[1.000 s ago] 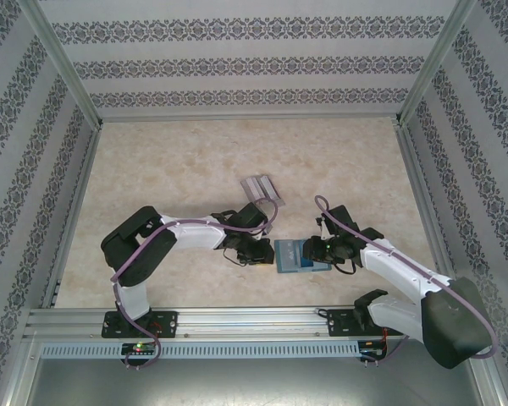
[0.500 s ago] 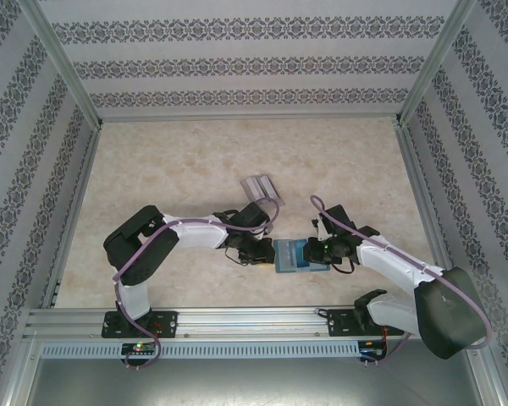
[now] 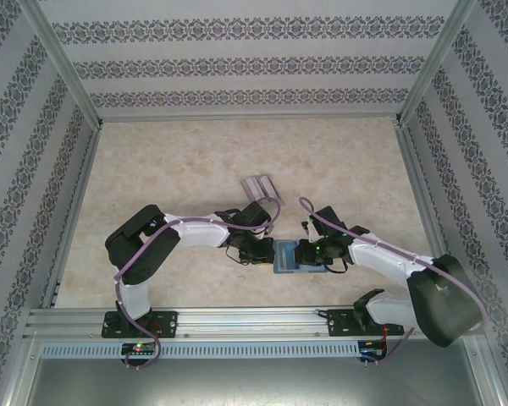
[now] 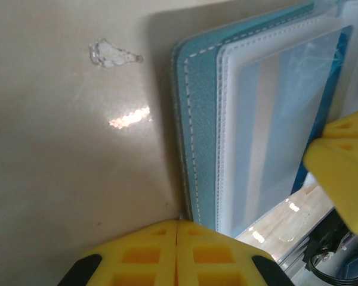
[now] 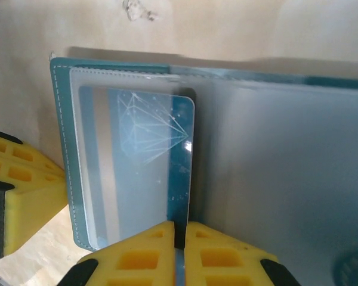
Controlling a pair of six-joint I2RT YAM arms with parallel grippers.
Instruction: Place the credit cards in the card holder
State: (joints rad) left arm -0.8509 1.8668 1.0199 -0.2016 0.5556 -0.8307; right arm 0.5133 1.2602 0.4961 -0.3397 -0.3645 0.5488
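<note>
The teal card holder [image 3: 284,257] lies open on the table between my two grippers. In the right wrist view its clear sleeve [image 5: 95,179] holds most of a blue credit card [image 5: 146,149] with a white line drawing. My right gripper [image 5: 180,226] is shut on that card's dark near edge. My left gripper [image 4: 178,222] is shut with nothing between its fingers, its tips at the corner of the holder's stitched teal cover [image 4: 200,119]. From above, the left gripper [image 3: 264,251] and the right gripper [image 3: 304,253] nearly meet over the holder.
Several grey-and-white cards [image 3: 261,187] lie fanned on the table just beyond the left arm's wrist. A small clear smear [image 4: 113,55] marks the tabletop by the holder. Aluminium rails and patterned walls frame the table, with bare tabletop beyond the cards.
My right gripper has slid left over the card holder toward the left gripper, and its jaws have closed. The left gripper has barely moved.
</note>
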